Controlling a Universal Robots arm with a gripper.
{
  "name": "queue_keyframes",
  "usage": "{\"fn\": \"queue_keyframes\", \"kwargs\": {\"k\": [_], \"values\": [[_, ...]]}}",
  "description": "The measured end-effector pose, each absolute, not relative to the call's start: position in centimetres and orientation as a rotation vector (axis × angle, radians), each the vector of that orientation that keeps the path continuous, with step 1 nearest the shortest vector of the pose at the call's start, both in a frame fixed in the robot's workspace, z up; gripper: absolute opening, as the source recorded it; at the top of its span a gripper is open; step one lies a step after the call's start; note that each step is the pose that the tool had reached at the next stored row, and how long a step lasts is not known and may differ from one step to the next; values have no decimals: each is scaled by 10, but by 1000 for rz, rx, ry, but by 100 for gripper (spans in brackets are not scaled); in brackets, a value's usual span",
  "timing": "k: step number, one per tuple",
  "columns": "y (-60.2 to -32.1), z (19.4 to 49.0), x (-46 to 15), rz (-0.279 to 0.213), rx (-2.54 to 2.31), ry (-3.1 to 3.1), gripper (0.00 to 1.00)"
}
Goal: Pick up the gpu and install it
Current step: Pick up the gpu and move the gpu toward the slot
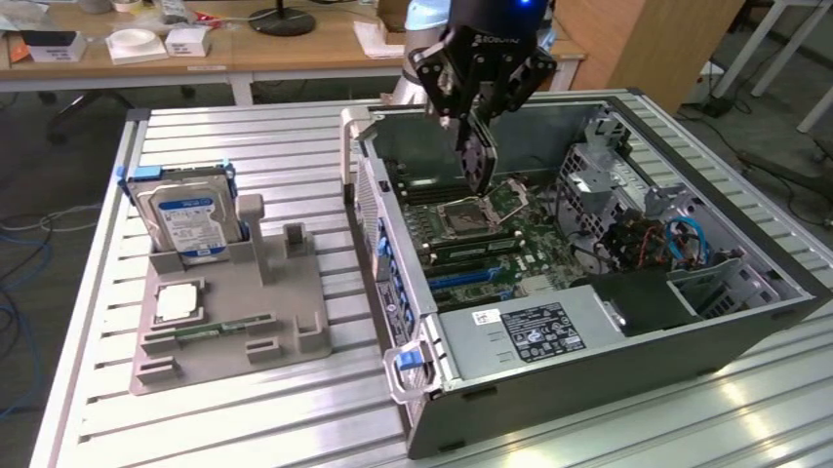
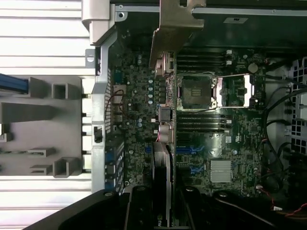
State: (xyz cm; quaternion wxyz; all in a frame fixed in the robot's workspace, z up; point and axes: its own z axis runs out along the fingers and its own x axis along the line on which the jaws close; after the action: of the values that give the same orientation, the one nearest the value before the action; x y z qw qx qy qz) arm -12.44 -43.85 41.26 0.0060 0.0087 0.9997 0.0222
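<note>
My gripper [image 1: 474,122] hangs over the open computer case [image 1: 729,322] and is shut on the gpu [image 1: 479,161], a thin dark card held upright and seen edge-on. The card's lower end hovers above the motherboard [image 1: 521,244], close to the CPU socket [image 1: 466,211]. In the wrist view the gpu [image 2: 163,163] runs as a slim slab from between my fingers [image 2: 142,206] out to its metal bracket [image 2: 175,28]. It lies beside the CPU socket [image 2: 196,91], over the board, with the blue expansion slots [image 2: 194,151] just to its side.
A grey fixture [image 1: 228,322] on the slatted table on the exterior view's left holds a silver hard drive [image 1: 193,219], a CPU [image 1: 179,300] and a green RAM stick [image 1: 221,327]. Inside the case sit a power supply [image 1: 534,331], cables [image 1: 677,244] and drive cages [image 1: 599,166].
</note>
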Motion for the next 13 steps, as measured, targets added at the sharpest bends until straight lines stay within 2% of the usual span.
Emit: {"fn": "queue_keyframes", "kwargs": {"k": [13], "values": [[-438, 407, -93, 70, 21, 3129, 27]]}}
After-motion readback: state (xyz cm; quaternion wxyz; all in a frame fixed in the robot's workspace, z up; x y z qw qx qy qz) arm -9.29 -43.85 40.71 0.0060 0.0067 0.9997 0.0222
